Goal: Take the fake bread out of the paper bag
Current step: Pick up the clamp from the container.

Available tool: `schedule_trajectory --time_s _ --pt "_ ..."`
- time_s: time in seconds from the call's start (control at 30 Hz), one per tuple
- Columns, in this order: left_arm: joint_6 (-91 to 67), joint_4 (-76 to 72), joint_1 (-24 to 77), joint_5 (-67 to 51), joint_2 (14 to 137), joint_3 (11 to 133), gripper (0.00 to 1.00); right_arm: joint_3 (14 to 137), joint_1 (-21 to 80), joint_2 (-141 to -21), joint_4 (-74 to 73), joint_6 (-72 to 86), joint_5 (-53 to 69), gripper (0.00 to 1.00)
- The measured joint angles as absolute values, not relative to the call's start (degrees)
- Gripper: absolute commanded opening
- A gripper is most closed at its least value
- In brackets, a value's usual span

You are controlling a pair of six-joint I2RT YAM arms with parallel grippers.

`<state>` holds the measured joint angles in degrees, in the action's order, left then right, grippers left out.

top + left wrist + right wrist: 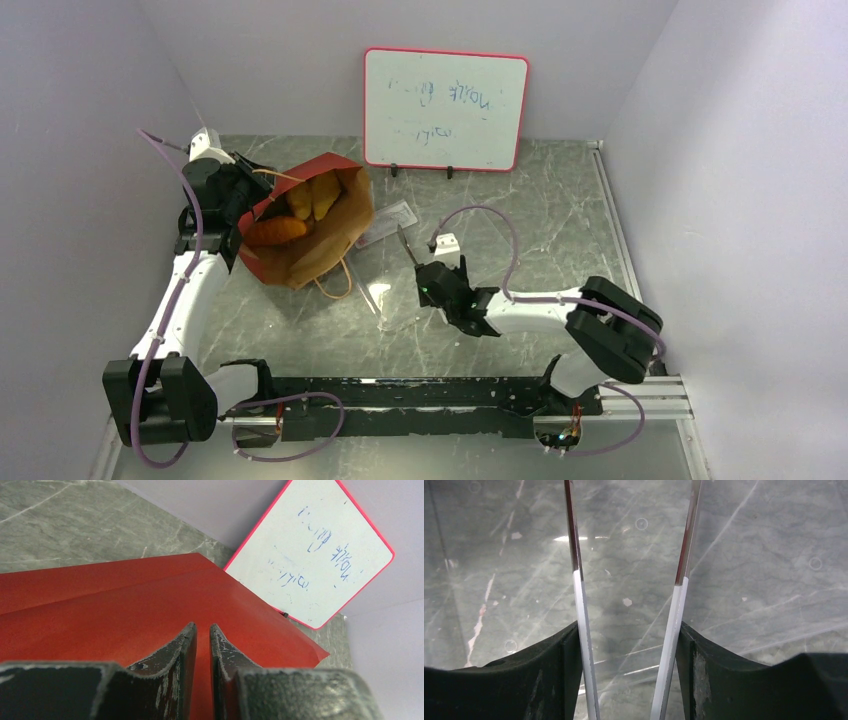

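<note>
Writing in blue marker covers the whiteboard (pixel 445 110) that stands at 12 o'clock on the table (pixel 540 230), but the strokes are too faint and loose to read. No brand or label is legible anywhere else.

The paper bag (pixel 335 232) lies tipped over at 10 o'clock, red outside and brown inside, with its mouth open toward the camera. The fake bread is inside it: a long orange baguette (pixel 277 231) lies across the opening, and yellow pieces (pixel 312 196) sit just behind it, toward 12 o'clock.

The left gripper (pixel 202 629) is at the bag's rim on the 9 o'clock side. Its fingers are drawn narrow, pinching the bag's paper handle between them. The bread lies just beyond, toward 3 o'clock. The left arm reaches from its base at 7 o'clock straight up along the left wall.

The right gripper (pixel 628 627) is near the table's centre, well apart from the bag. Its fingers are set moderately apart and clasp a pair of tongs (pixel 580 605), whose two arms lie against their inner faces. The right arm is folded at 4 o'clock, with its forearm pointing toward 10 o'clock.
</note>
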<state>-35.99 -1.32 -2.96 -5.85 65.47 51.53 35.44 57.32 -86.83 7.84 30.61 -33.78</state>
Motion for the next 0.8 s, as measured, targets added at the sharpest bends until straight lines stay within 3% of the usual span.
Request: schedule_trajectory --time_s 0.53,0.8 --pt "-35.14 -1.52 -2.96 -6.98 65.45 50.81 0.12 34.15 57.82 -73.17 1.19 30.59 -29.43 0.5" --pt "-34.87 -2.39 -2.96 -8.71 65.45 48.77 0.12 38.76 64.45 -66.65 -7.64 30.61 -29.21 0.5"
